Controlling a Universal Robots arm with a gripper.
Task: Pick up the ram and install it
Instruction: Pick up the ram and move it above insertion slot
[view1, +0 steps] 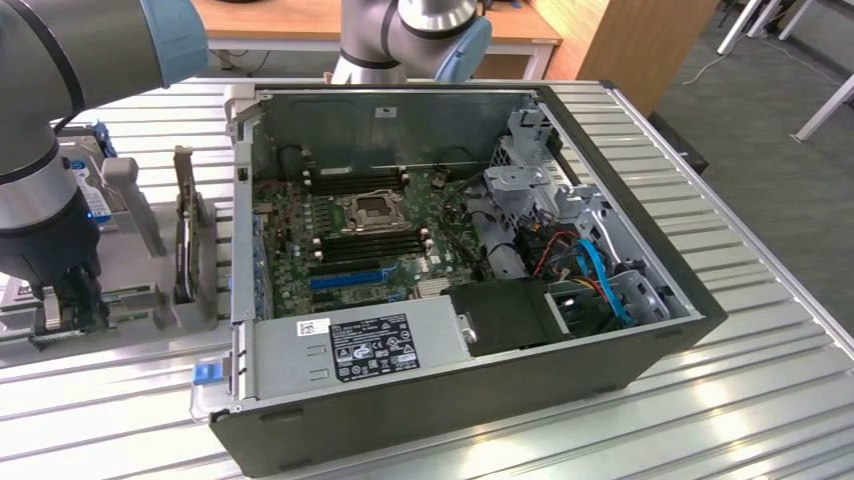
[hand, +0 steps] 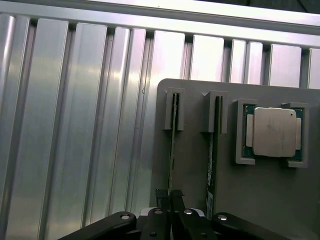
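So the gripper (hand: 170, 202) is down on the grey holder plate (hand: 195, 170), and the ram (hand: 172, 145) sits right between its fingertips (hand: 161, 199). The stick stands on its edge in a little slotted bracket, and the two black fingers look pinched together on it, one on each flat side, no gap I can make out. It looks seated in the holder, not lifted.

Just beside the gripper there's a second stick (hand: 210, 150), standing on edge in its own bracket, parallel to the one being gripped. Past that, further from the tool, a CPU (hand: 274, 132) lies flat in a square cradle on the same plate. On the gripper's other side it's just the ribbed aluminium table (hand: 75, 125).

From the exterior view, the arm (view1: 40, 180) reaches down at the exterior view's left, and the open PC case (view1: 467, 420) is well apart from the gripper, off toward the exterior view's right. Inside it you can see the motherboard (view1: 441, 235) with the black memory slots (view1: 367, 250) and the blue expansion slot (view1: 350, 275). No green stick stands in the slots as far as I can tell.
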